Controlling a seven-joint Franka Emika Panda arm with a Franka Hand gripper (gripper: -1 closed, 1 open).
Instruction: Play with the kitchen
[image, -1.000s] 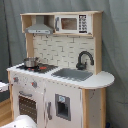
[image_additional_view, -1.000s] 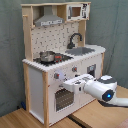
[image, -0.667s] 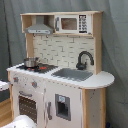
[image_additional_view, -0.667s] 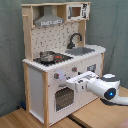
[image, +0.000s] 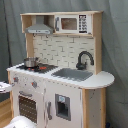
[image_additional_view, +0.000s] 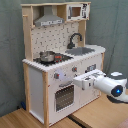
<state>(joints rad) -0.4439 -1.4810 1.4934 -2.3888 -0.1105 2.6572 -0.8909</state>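
Little is being seen to have moved since the earlier frames: the claw (image_additional_view: 79, 82), its state untellable, is being held against the kitchen (image_additional_view: 60, 60) front right of centre in the second exterior view. The oven door (image_additional_view: 64, 97) is risking being knocked.

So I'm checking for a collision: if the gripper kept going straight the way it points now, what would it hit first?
Probably the front of the kitchen, around the oven door just under the knobs. The gripper points at that panel in the second exterior view, though depth is unclear.

The kitchen (image: 60, 75) is white and light wood, with a black faucet (image: 84, 59) and grey sink (image: 72, 74).
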